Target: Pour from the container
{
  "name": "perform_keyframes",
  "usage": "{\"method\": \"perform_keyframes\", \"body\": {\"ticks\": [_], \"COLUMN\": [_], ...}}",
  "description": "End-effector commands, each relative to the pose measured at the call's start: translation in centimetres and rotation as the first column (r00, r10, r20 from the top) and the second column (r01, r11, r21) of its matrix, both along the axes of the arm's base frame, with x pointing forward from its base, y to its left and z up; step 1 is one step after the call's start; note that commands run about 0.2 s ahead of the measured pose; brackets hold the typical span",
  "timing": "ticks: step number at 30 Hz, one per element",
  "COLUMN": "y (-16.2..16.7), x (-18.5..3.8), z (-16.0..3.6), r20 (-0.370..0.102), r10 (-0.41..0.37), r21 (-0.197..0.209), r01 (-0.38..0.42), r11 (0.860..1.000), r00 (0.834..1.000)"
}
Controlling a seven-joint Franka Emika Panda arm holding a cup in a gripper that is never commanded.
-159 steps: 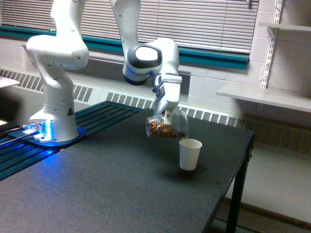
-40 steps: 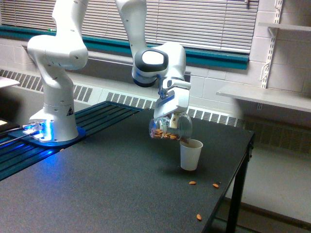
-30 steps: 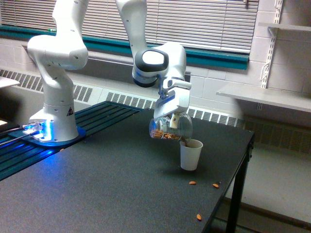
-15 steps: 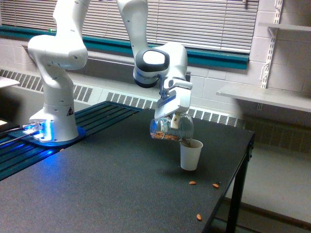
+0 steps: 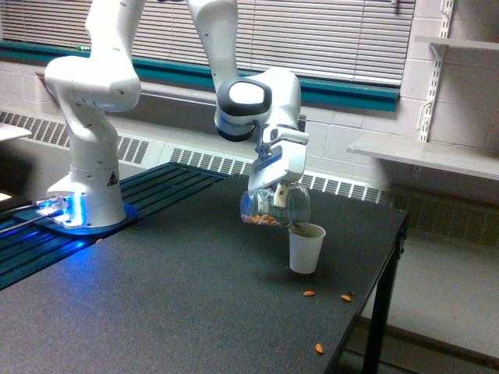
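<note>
Pincer (image 5: 278, 192) clamped around tipped container (image 5: 273, 208) — just above white cup (image 5: 305, 248).

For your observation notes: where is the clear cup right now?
In the exterior view, the clear cup is tipped on its side in the gripper, just above and to the left of the white paper cup.

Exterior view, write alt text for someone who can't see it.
A white robot arm's gripper tips a clear plastic cup of brown nuts over a white paper cup on a black table. Three nuts lie spilled near the table's edge.
</note>
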State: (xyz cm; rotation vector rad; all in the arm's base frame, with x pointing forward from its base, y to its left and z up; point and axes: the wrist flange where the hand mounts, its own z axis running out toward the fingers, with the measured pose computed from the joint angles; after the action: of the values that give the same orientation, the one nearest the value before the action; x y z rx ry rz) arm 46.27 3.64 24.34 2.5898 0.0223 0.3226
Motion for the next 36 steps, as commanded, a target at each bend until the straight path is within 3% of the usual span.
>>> {"method": "perform_keyframes", "body": {"ticks": [1,14,18,22,27,36], "y": [-0.3,-0.3,-0.6,0.0,-0.6,-0.7], "x": [0.4,0.3,0.5,-0.6,0.1,0.9], "z": [0.3,0.4,0.7,-0.3,0.6,1.3], "r20": [0.003,-0.003,0.015,-0.034,0.007,0.025], "r10": [0.004,0.005,-0.006,0.029,-0.003,-0.002], "r21": [-0.016,-0.011,-0.020,-0.012,-0.015,-0.013], "r01": [-0.004,-0.005,0.006,-0.029,0.003,0.002], "r11": [1.000,1.000,1.000,1.000,1.000,1.000], "r00": [1.000,1.000,1.000,0.999,1.000,1.000]}}
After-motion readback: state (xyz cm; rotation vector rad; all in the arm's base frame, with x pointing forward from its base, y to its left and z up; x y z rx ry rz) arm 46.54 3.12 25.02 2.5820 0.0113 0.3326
